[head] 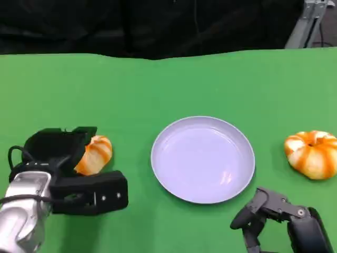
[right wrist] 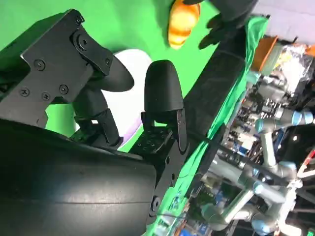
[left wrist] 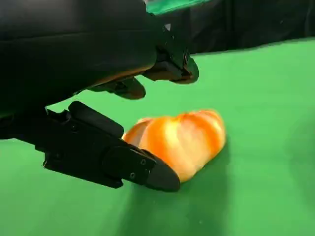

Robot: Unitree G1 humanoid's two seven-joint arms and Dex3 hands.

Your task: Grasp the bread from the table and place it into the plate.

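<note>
Head view, item one: bread (head: 95, 155), an orange-and-cream striped roll, lying on the green table (head: 158, 89) at the left, well apart from the plate (head: 202, 159). Left hand (head: 73, 168) is set around it: black fingers arch over its far side, and a flat black thumb lies on the cloth just beside its near side. Whether either part touches the roll cannot be told from this view.

Left wrist view, same item: bread (left wrist: 179, 140) rests on the cloth, not lifted. Thumb (left wrist: 108, 157) overlaps its near end; fingertips (left wrist: 172, 69) hover above it with green showing between them and the crust. Left hand (left wrist: 142, 113) is spread around the roll, not closed on it.

Item two: plate, pale lilac, round, shallow, at the table's centre, nothing in it.

Item three: second bread (head: 312, 153), same striping, on the table to the right of the plate, apart from it.

Item four: right hand (head: 279, 219), at the lower right, near the plate's near-right rim, not touching it; fingers loosely apart, holding nothing. Right wrist view: right hand (right wrist: 128, 113) with fingers separated, the plate (right wrist: 133, 66) beyond them.

Background: black curtain (head: 147, 26) behind the table's far edge.
</note>
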